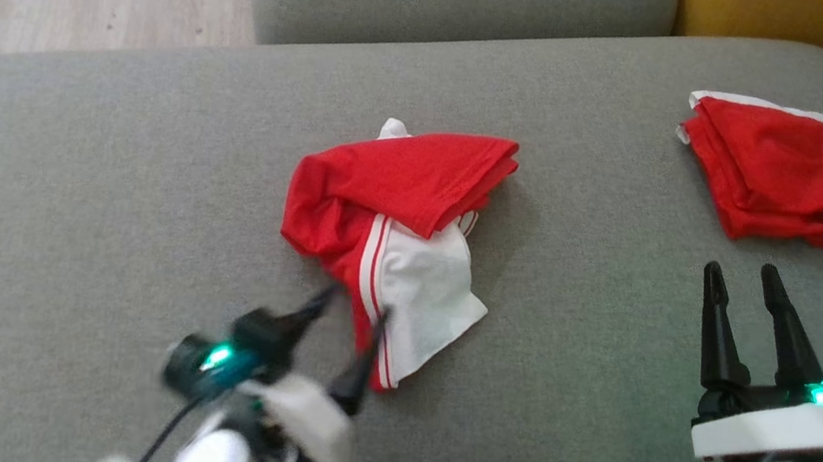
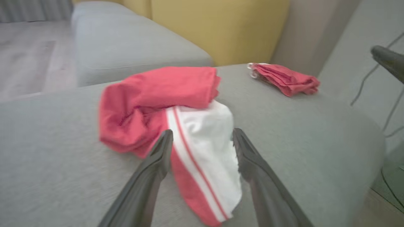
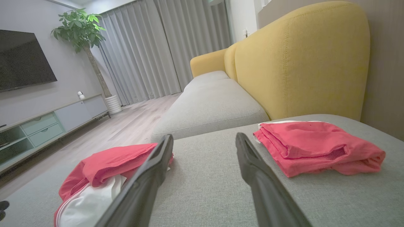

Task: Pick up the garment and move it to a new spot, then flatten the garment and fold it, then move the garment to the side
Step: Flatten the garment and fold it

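I find the crumpled red-and-white garment [image 1: 390,240] lying near the middle of the grey seat cushion [image 1: 108,183], with its red part bunched and folded over toward the cushion's far edge. Its white panel with red stripes trails toward the cushion's near edge.

Left gripper [image 1: 357,302]: jaws spread wide, nothing pinched. It sits at the near end of the garment. In the left wrist view its two fingers straddle the white panel, one at the red striped border and the other at the panel's free edge. The head view is blurred there, so I cannot tell whether the fingertips touch the cloth.

Right gripper [image 1: 741,268]: jaws spread wide, empty, over bare cushion toward its right end and well apart from the crumpled garment.

A folded red garment [image 1: 781,172] with a white trim edge lies at the cushion's far right corner, just beyond the right gripper's fingertips and not touching them.
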### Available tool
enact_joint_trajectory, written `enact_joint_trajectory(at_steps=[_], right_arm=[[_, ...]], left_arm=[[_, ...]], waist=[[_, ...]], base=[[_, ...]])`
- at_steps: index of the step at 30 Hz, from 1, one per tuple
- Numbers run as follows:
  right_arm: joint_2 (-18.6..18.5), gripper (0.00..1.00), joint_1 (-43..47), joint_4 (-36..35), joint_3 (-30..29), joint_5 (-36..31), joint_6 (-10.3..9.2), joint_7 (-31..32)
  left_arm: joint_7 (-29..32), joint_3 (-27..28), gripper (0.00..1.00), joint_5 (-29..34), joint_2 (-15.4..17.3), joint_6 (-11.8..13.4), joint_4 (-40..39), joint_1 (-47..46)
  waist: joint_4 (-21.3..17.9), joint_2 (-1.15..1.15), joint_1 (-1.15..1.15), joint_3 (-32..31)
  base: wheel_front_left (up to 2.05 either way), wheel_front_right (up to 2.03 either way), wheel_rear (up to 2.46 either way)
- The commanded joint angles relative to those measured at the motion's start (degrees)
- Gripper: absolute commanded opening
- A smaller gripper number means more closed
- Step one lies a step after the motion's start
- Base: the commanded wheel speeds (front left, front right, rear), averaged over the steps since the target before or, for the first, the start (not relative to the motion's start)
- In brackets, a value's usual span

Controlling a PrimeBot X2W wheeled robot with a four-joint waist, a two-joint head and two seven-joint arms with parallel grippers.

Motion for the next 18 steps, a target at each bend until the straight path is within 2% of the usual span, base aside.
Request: enact_joint_trajectory(at_steps=[1, 4, 6, 9, 13, 18], right_arm=[[-0.76, 1.0, -2.08, -2.19, 0.43, -0.13, -0.04, -0.05], [-0.74, 1.0, -2.98, -2.44, 0.6, 0.04, -0.04, -0.13], [-0.61, 1.0, -3.85, -2.49, 1.1, 0.29, -0.04, -0.2], [-0.26, 1.0, -5.24, -2.32, 1.98, 0.76, -0.04, -0.37], [0.53, 1.0, -7.32, -1.96, 4.1, 1.4, -0.04, -0.57], [1.29, 1.0, -9.53, -1.23, 5.89, 2.21, -0.04, -0.77]], left_arm=[[0.94, 0.5, 1.0, 0.04, -0.46, -0.56, -1.58, -4.85], [6.12, -4.61, 1.0, -0.96, -0.85, -2.25, 0.76, -9.11], [9.64, -7.5, 1.0, -1.75, -0.93, -2.62, 2.72, -12.1], [14.28, -11.83, 1.0, -6.15, -0.97, -2.46, 5.29, -16.17], [18.22, -15.65, 1.0, -9.29, -0.98, -0.7, 11.08, -21.81], [19.94, -18.0, 1.0, -11.62, -0.98, 3.25, 20.55, -26.93]], waist=[[-0.56, 0.0, 0.0, 0.59], [-1.9, 0.0, 0.0, 1.72], [-3.25, 0.0, 0.0, 2.75], [-5.38, 0.0, 0.0, 4.1], [-8.33, 0.0, 0.0, 5.7], [-11.08, 0.0, 0.0, 6.41]], base=[[0.0, 0.0, 0.0], [0.0, 0.0, 0.0], [0.0, 0.0, 0.0], [0.0, 0.0, 0.0], [0.0, 0.0, 0.0], [0.0, 0.0, 0.0]])
